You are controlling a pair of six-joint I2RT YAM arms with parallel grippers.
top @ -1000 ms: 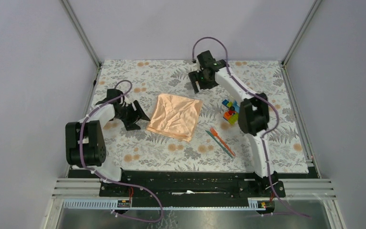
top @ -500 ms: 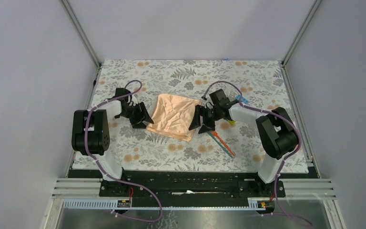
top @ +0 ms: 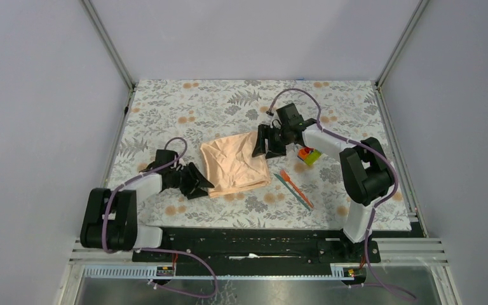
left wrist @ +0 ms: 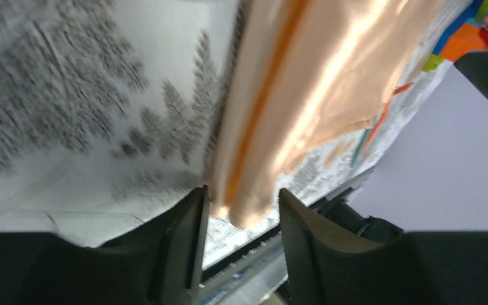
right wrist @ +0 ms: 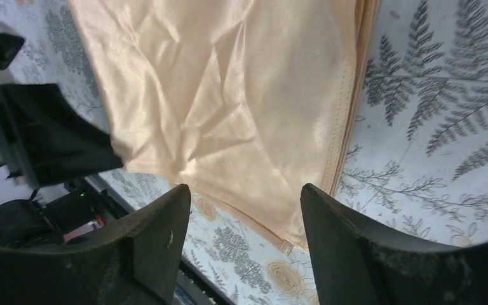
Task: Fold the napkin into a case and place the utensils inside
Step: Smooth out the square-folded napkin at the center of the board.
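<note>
The peach-orange napkin (top: 235,164) lies rumpled on the floral mat (top: 184,101). My left gripper (top: 201,185) is at its near left corner. In the left wrist view the jaws (left wrist: 241,194) stand apart with the folded corner of the napkin (left wrist: 305,82) hanging between them. My right gripper (top: 261,141) is at the napkin's far right corner, open wide (right wrist: 244,190) over the cloth (right wrist: 229,95), holding nothing. The orange utensil (top: 287,178) and the teal utensil (top: 296,193) lie side by side on the mat, right of the napkin.
A cluster of multicoloured toy blocks (top: 309,155) sits right of the right gripper, under its forearm. The mat's near edge and the black rail (top: 248,238) run just below the napkin. The left gripper also shows in the right wrist view (right wrist: 51,136).
The left gripper moved nearer, down to the napkin's near left corner. The right gripper moved from the napkin's right edge to its far right corner. The napkin shifted nearer and rumpled.
</note>
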